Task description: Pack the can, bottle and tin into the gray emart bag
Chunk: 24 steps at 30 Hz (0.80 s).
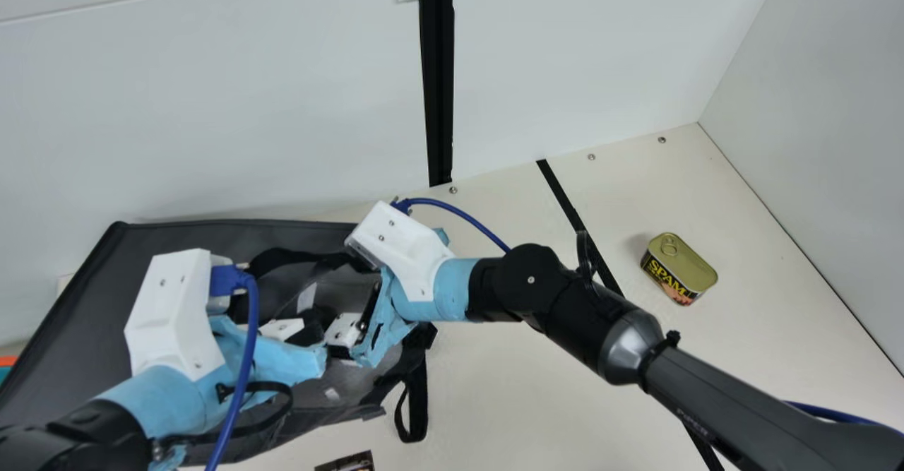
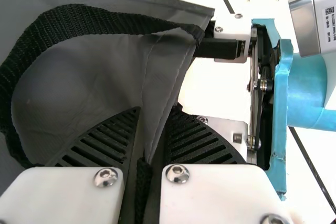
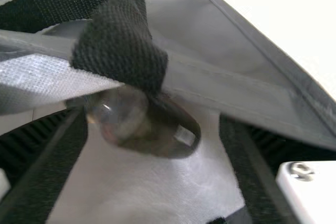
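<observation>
In the main view the gray bag (image 1: 63,330) lies at the left, with both grippers at its mouth. My left gripper (image 1: 308,331) is there; in the left wrist view my left gripper (image 2: 152,111) is shut on the bag's edge (image 2: 163,87). From the right, my right gripper (image 1: 337,305) reaches the mouth; in the right wrist view my right gripper (image 3: 151,121) stands open, its fingers wide apart under a black strap (image 3: 121,51). Beyond them a dark bottle (image 3: 168,132) lies inside the bag. The tin (image 1: 681,266) stands at the table's right. I cannot make out the can.
A dark printed item (image 1: 347,462) is cut off at the main view's bottom edge. A loose black handle (image 1: 417,404) hangs onto the table by the bag. An orange and teal object (image 1: 7,366) is at the far left. White walls stand behind and at the right.
</observation>
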### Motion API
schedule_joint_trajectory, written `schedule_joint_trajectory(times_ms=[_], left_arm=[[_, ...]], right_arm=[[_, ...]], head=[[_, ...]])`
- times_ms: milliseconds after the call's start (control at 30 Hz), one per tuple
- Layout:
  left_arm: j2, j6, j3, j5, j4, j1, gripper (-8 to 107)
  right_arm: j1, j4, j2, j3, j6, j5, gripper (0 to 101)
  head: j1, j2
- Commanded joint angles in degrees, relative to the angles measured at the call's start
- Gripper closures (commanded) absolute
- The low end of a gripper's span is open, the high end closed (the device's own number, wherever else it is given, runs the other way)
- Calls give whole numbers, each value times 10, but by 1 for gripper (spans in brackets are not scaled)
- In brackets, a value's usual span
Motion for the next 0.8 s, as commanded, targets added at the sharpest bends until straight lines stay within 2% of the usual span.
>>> schedule_joint_trajectory(times_ms=[0,767], left_arm=[[0,0,0,0,0,0,89],[0,0,0,0,0,0,89]], right_arm=[[-1,-3,-2,1,1,-1,10],[-27,-34,-56,22,25,20,10]], head=[[-13,0],[-13,0]])
